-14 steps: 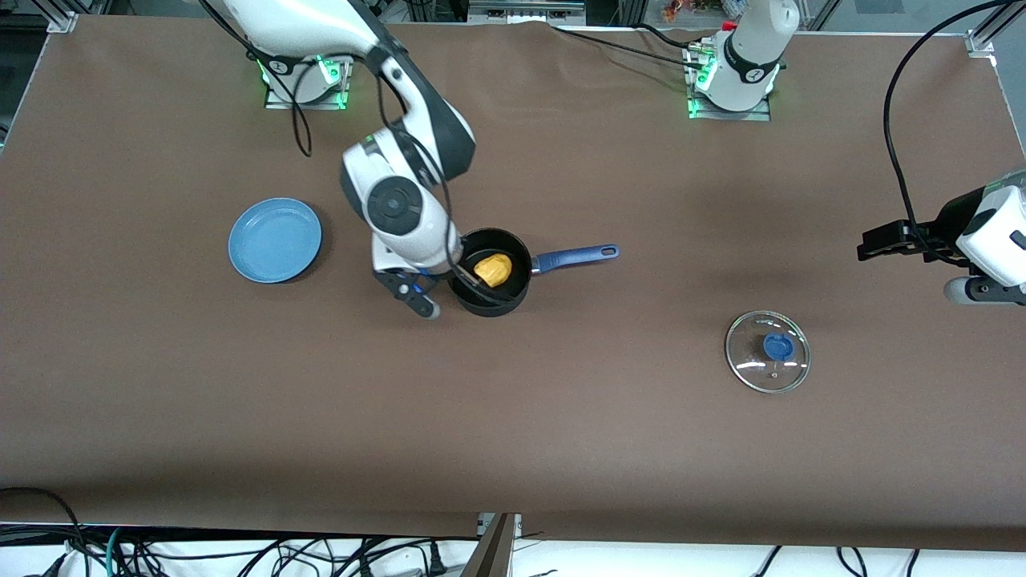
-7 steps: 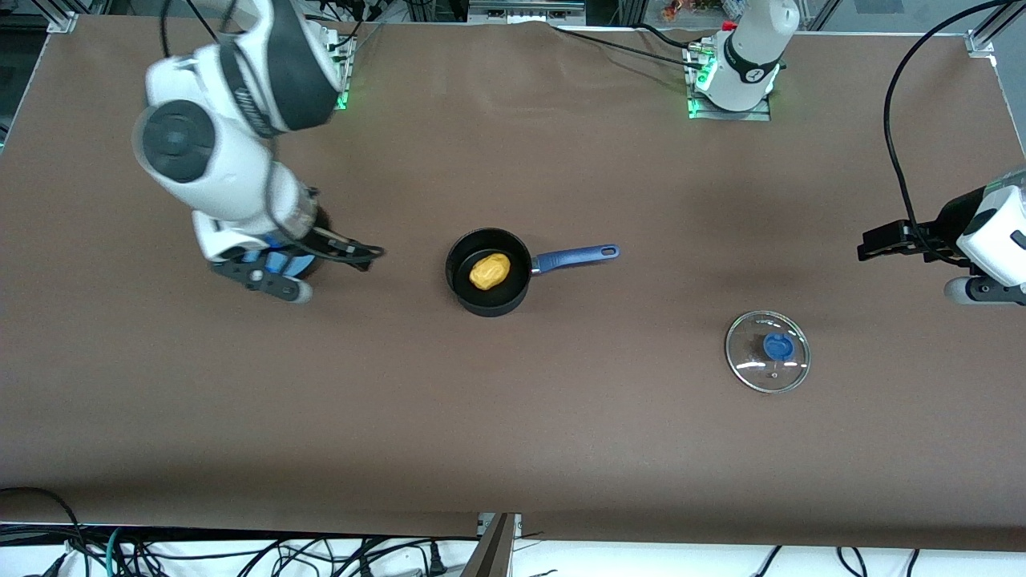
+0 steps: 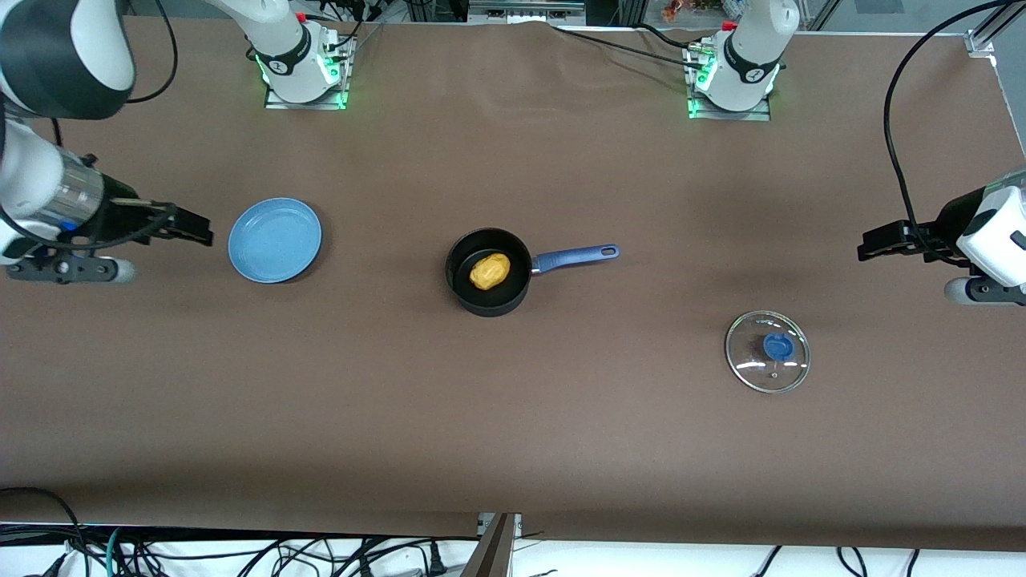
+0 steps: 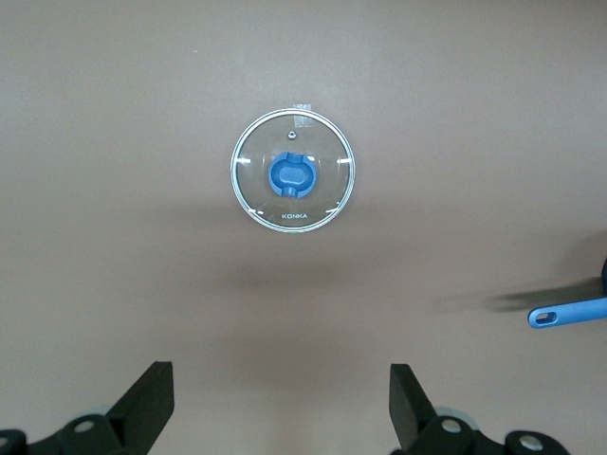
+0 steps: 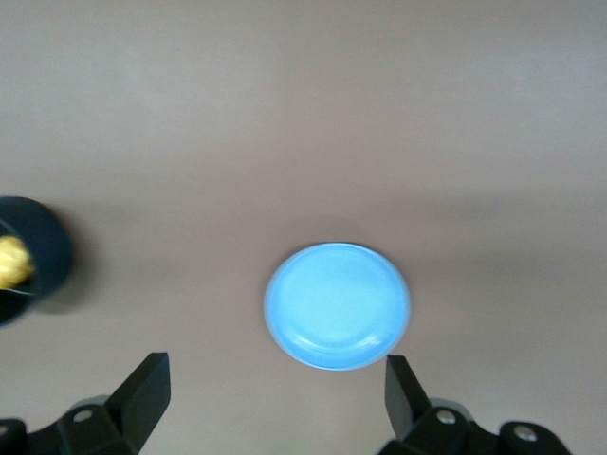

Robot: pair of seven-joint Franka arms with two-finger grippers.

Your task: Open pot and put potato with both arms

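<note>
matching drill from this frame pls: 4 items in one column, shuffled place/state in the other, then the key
1. potato
2. lid
3. plate
4. right tool

A. flat on the table toward the left arm's end, knob up
B. open, above the table at the right arm's end
C. inside the pot
D. bare, on the table toward the right arm's end

Pairs: 1-C, 2-A, 3-D, 4-B
</note>
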